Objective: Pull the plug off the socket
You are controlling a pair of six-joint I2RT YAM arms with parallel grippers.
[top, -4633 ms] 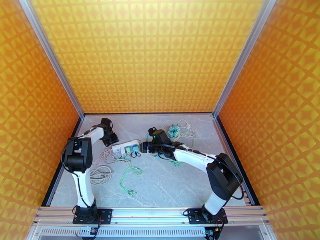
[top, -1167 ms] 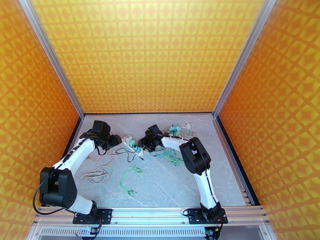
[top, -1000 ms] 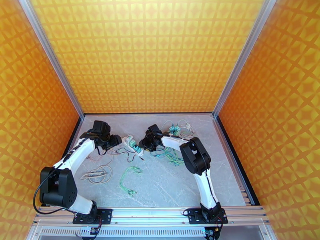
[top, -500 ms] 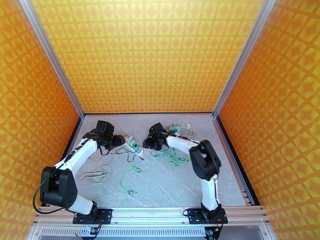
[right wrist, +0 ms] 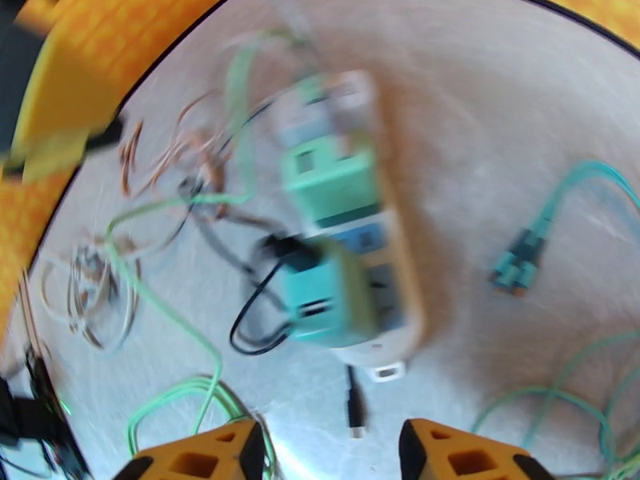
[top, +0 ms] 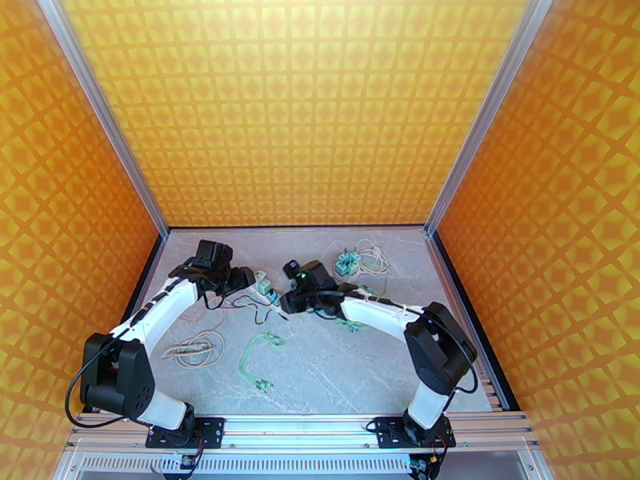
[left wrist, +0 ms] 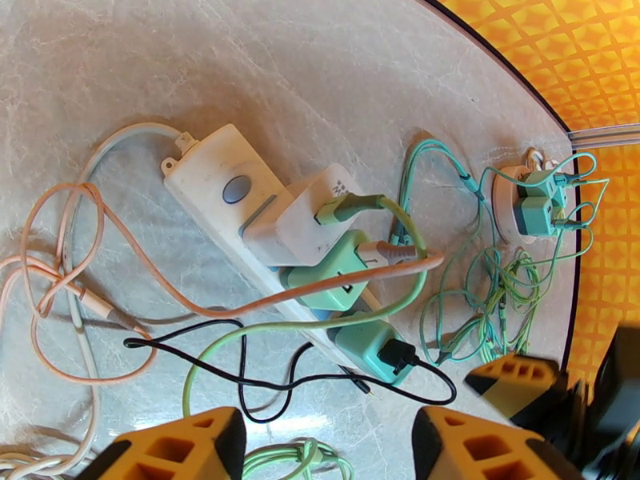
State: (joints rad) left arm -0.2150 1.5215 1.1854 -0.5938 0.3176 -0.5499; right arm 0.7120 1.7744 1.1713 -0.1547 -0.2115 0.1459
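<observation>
Rotated since earlier, white plastic socket strip [left wrist: 214,174] carries boxy teal plugs [left wrist: 332,274]; both jaws released.

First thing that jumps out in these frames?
The loud orange patterned walls boxing in the grey table. Next, the white power strip mid-table, loaded with a white plug and two teal plugs, amid tangled pink, green and black cables. The left gripper and right gripper hang open over it from either side.
</observation>
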